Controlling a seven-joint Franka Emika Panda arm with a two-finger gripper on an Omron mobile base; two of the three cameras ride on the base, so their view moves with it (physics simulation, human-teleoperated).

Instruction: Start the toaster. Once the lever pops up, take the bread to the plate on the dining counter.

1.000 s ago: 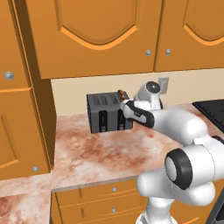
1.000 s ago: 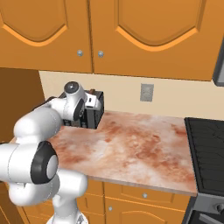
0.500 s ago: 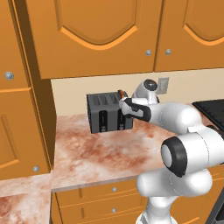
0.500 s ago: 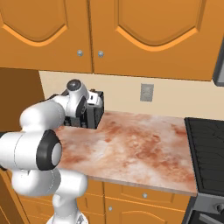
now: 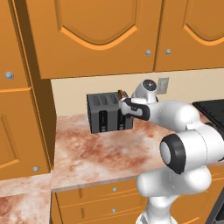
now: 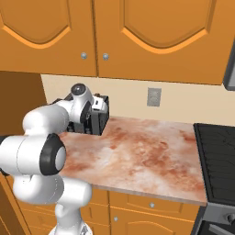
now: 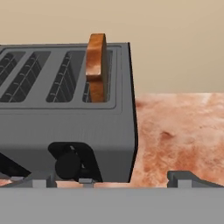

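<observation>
Step one here: starting toaster (image 7: 65, 118). Bread (image 7: 96, 65) upright in end slot, 12 o'clock. Gripper (image 5: 125, 106) wide open, empty. Next, guessing: press lever knob (image 7: 67, 165) at 7 o'clock down.

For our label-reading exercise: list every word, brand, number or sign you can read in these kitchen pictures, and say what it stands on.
None: no readable text anywhere.
The toaster, the bread and the wall outlet show no lettering.
</observation>
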